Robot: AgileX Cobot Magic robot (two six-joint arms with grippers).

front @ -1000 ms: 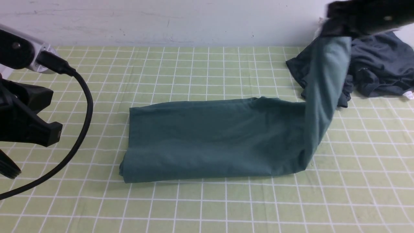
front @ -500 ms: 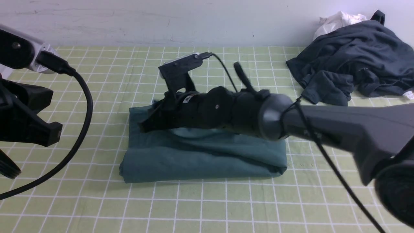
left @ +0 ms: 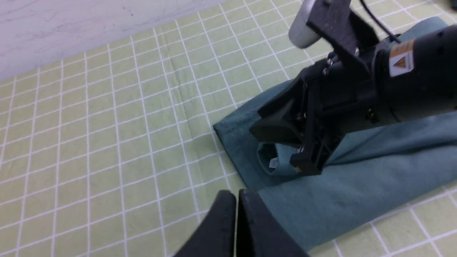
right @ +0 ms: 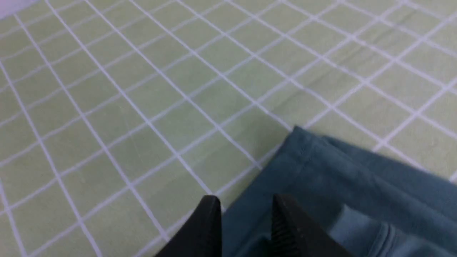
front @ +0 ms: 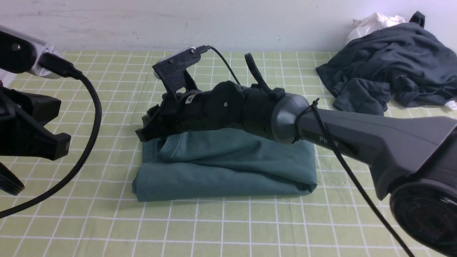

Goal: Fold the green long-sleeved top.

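On the table [front: 250, 225] before me, the top [front: 228, 182] lies left of the middle, partly folded over on itself. My right arm [front: 250, 110] reaches across above it. Toward the table's far right corner I have the dark garment [front: 400, 60], well apart from the top, with the white cloth [front: 375, 25] just behind its left part.

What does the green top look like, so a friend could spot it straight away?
On the pale green gridded mat, beneath the reaching right arm, lies a wide, flat bundle of cloth. That is the green top, partly folded over itself; its teal-green colour sets it apart from the rumpled charcoal garment farther back.
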